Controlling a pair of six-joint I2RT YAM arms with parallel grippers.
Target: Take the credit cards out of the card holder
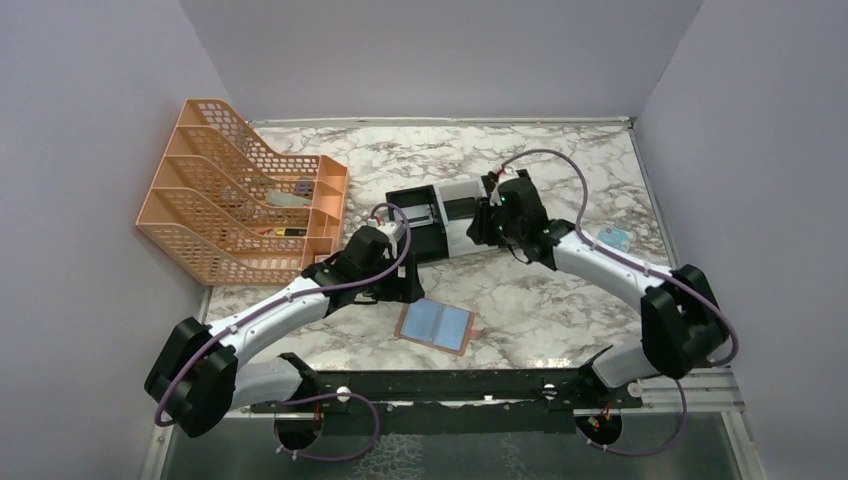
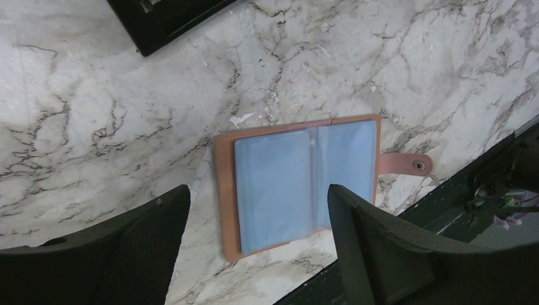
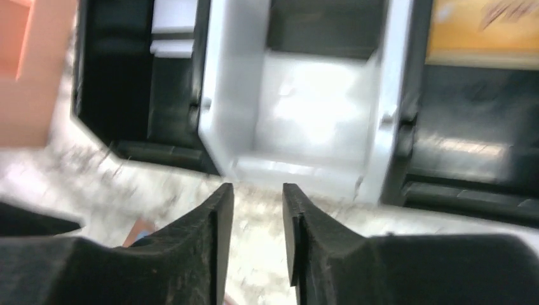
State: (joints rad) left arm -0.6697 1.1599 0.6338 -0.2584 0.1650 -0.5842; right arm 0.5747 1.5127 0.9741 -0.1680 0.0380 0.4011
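card holder [image 2: 299, 184] lies open and flat on the marble worktop [image 2: 95, 127], blue sleeves up, its snap tab [image 2: 407, 166] pointing to the right. my left tool [image 2: 257, 197] hangs directly above it, jaws wide apart and empty. my right tool [image 3: 257, 190] sits at the black-and-white tray [image 3: 299, 168], jaws a little apart with nothing between them. i can make out no credit cards in the sleeves from here, so i judge this a check for any left. the next move calls for lowering the left tool to a sleeve mouth and pinching any card edge. the rail crowds the holder's near side; bare marble lies open toward the tray, and the orange file rack [image 1: 240, 190] stands well apart.
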